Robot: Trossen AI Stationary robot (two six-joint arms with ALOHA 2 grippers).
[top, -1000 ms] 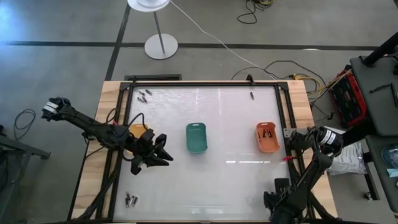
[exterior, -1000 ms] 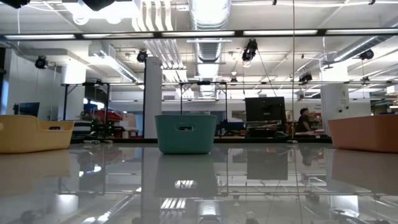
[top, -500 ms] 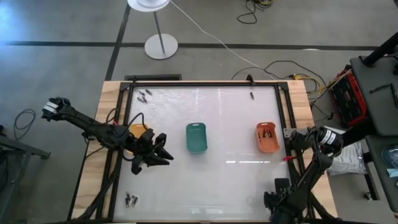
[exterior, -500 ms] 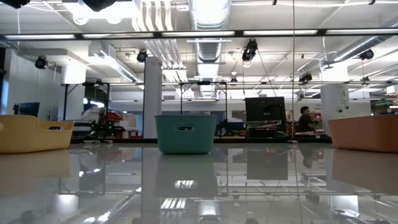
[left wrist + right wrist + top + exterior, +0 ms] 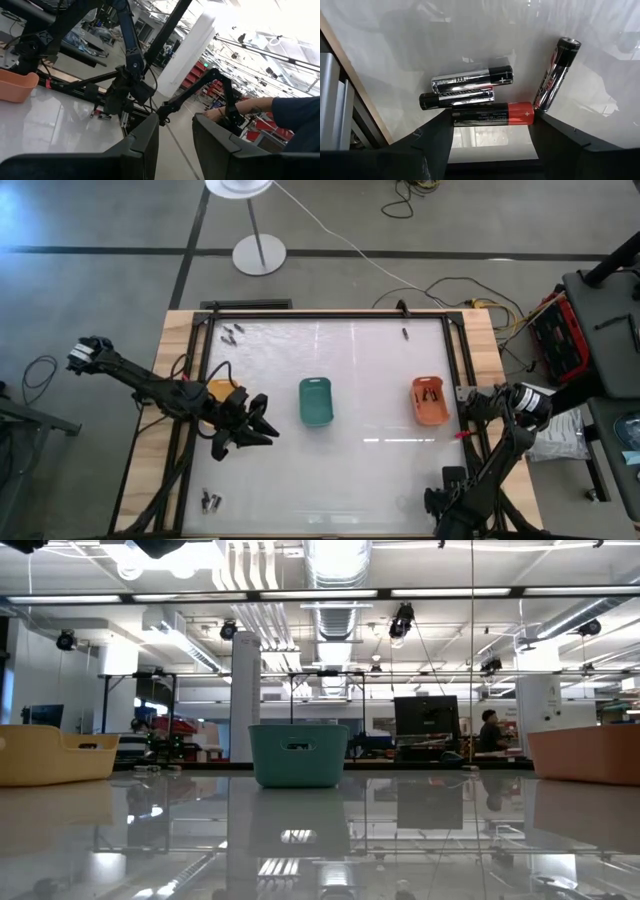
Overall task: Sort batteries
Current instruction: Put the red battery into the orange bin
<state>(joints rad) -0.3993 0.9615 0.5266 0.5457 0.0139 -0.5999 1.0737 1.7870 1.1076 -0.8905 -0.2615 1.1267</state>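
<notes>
Three oblong plastic trays sit in a row mid-table: yellow tray (image 5: 219, 390) partly under the left arm, contents hidden; teal-green tray (image 5: 316, 401) looks empty; orange tray (image 5: 430, 401) holds a few dark batteries (image 5: 430, 392). Loose batteries lie at far-left corner (image 5: 232, 333), far edge (image 5: 405, 333) and near-left corner (image 5: 210, 501). Left gripper (image 5: 262, 426) is between yellow and green trays, fingers narrowly apart, holding nothing. Right gripper (image 5: 492, 131) hangs over four small cylindrical batteries (image 5: 492, 114), jaws spread either side of the red-and-black one, not clamped.

Grey concrete floor (image 5: 100, 220) with a white lamp stand (image 5: 259, 252); behind, a white pillar (image 5: 245, 690) under strip lights (image 5: 440, 592).
</notes>
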